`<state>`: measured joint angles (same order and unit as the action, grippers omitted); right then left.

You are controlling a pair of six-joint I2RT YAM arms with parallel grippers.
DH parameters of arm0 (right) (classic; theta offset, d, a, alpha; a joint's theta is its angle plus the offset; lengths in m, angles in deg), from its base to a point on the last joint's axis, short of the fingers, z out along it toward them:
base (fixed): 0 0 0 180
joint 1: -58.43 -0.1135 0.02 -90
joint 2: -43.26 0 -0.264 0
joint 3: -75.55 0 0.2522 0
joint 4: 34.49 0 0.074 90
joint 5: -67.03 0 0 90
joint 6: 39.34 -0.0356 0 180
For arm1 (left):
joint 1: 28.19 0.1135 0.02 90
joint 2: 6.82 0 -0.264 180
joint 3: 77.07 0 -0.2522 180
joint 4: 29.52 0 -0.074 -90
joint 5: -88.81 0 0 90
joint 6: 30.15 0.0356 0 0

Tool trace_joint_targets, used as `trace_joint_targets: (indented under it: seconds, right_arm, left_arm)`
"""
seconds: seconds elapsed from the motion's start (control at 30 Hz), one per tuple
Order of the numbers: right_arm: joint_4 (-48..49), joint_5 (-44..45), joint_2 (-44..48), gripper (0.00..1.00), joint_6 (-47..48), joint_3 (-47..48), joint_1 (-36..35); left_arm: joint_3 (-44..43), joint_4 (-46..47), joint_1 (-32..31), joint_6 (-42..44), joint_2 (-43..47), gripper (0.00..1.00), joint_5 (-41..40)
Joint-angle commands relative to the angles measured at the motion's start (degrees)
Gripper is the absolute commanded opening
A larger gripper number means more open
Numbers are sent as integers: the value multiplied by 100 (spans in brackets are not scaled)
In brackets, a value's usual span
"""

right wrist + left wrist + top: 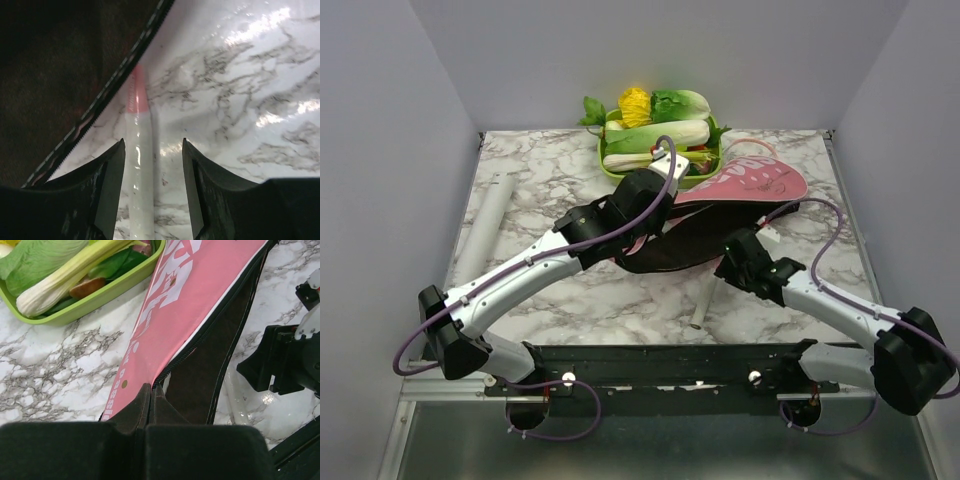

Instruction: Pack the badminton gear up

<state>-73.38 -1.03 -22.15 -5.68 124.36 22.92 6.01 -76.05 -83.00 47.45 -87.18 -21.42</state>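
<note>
Bench [550, 300]: white marble with grey veining, glossy under the lights. Plain pale grey walls [650, 60] close it in on three sides. A black mounting rail [660, 365] runs along the near edge.

Count on the bench:
- 1 pink cover bag [740, 183], mid-bench, held up by its open edge, zip open, black lining showing toward the near side.
- 1 racket handle [704, 305], pale, poking out from under the bag's near edge toward the rail. The rest of the racket is hidden, and I cannot tell whether more are inside.
- 1 long white tube [485, 225], by the left edge, well apart from the bag.
- 1 green tray [100, 302] of vegetables, far edge, just beside the bag's pink end.

Left arm [520, 275]: reaches over the bag. Left jaws are pinched tight on the bag's open zip edge, where pink meets lining.

Right arm [830, 300]: low over the bench at the bag's near side. Right jaws are spread wide, straddling the racket handle without gripping it; the handle sits closer to one finger than the other.
</note>
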Motion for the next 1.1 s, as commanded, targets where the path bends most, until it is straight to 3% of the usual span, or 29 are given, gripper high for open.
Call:
trace_joint_targets:
  seconds: [0.0, 0.37, 0.47, 0.6, 0.67, 0.7, 0.73, 1.07]
  right_arm:
    - [596, 39, -481, 57, 342, 292, 53]
    - [834, 109, -1931, 52, 439, 846, 61]
    - [834, 127, -2134, 47, 413, 820, 61]
    - [816, 65, -2204, 33, 422, 732, 70]
    - [781, 22, -2169, 23, 474, 705, 61]
    - [746, -13, -2143, 6, 553, 697, 61]
    - [702, -101, -2108, 1, 580, 705, 61]
    - [-650, -918, -422, 1, 720, 363, -202]
  left_arm:
    - [-201, -89, 119, 124, -59, 0, 212]
    - [238, 69, 146, 19, 81, 0, 265]
    - [431, 148, 146, -16, 169, 0, 283]
    - [773, 263, 146, -78, 249, 0, 274]
    - [871, 306, 146, -139, 266, 0, 283]
    - [993, 324, 146, -157, 284, 0, 274]
    - [1064, 359, 146, -183, 301, 0, 265]
    - [1390, 658, 146, -192, 293, 0, 63]
